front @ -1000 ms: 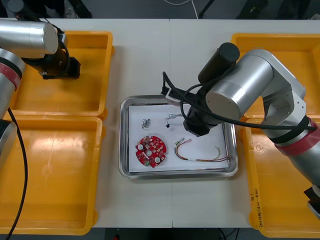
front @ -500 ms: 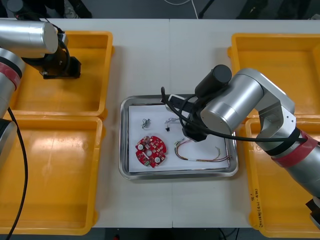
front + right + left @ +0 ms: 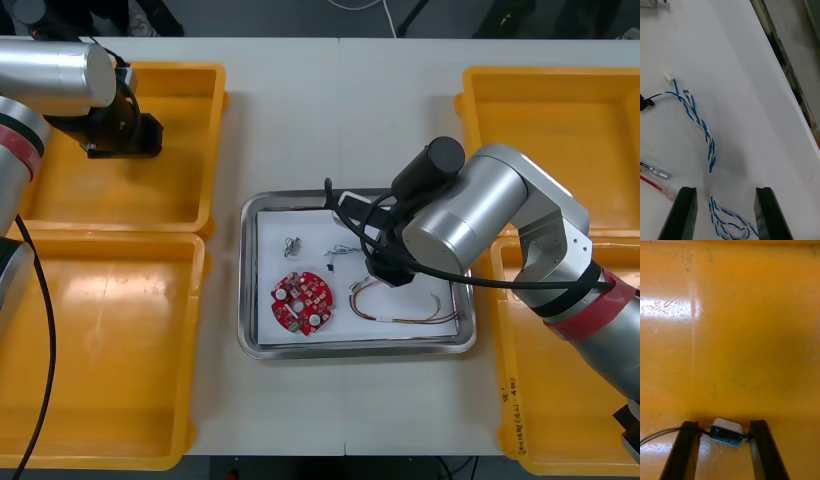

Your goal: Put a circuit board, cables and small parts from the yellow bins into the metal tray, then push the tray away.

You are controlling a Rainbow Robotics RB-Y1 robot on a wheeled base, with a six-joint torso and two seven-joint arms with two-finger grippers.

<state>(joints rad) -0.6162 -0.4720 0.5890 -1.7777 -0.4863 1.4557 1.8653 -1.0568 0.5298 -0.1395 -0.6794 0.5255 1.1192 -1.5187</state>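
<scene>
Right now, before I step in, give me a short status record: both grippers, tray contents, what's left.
Left gripper: in the far left bin, closing on the plug of a black cable.
Right gripper: over the tray, open; blue and white cable lies on the tray floor between its fingers.
Tray contents: circuit board, red and yellow cable, small metal part, blue and white cable.
Left to do: black cable into tray; push tray away.
</scene>
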